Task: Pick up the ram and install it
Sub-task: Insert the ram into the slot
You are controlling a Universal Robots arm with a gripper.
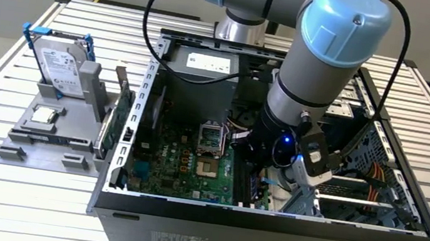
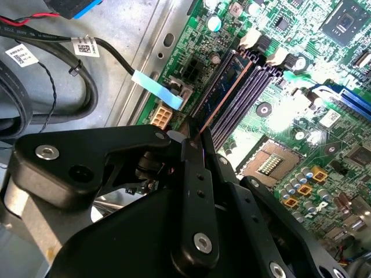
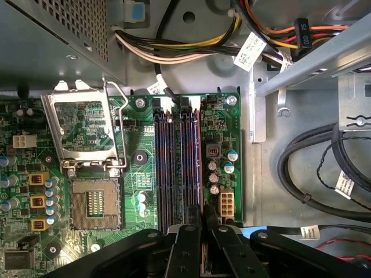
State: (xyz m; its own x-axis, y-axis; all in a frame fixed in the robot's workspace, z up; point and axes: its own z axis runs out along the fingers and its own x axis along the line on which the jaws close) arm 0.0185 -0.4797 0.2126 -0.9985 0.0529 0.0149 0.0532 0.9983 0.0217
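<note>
Black fingers (image 3: pixel 202 223) around one ram (image 2: pixel 223 87)

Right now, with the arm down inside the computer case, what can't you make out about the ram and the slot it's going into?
- Whether the ram is fully seated: in both wrist views the gripper covers its near end.
- The near slot latches: hidden by the gripper in both wrist views.
- The back part of the slots in the exterior view: the arm blocks it.
- Whether the far latches have closed: too small to tell.
</note>
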